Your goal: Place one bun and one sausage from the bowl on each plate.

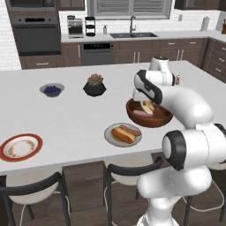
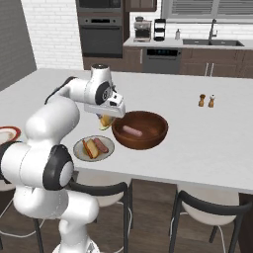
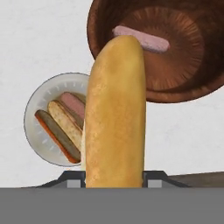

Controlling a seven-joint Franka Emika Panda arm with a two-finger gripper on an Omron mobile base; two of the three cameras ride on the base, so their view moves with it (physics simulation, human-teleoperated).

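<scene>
Left base view shows you the wide pale-grey island counter [image 1: 79, 119] first, then the large, deep, reddish-brown wooden bowl [image 1: 152, 118] toward its right with one pink sausage [image 2: 132, 131] left inside. Just near and left of the bowl sits the pale grey round plate [image 1: 110, 134], already carrying a bun and a sausage. The white plate with the broad orange-red rim [image 1: 20, 147] lies bare, far left by the near edge.

Your gripper [image 2: 105, 121] hangs above the gap between bowl and grey plate, its jaws clamped on the long golden bun [image 3: 114, 113], which lies roughly level.

You appear to be mid-carry of the second bun. Next, I judge, you must swing it well left, past the served plate. The counter between looks open, but the target sits close to the near edge, so lower carefully.
</scene>
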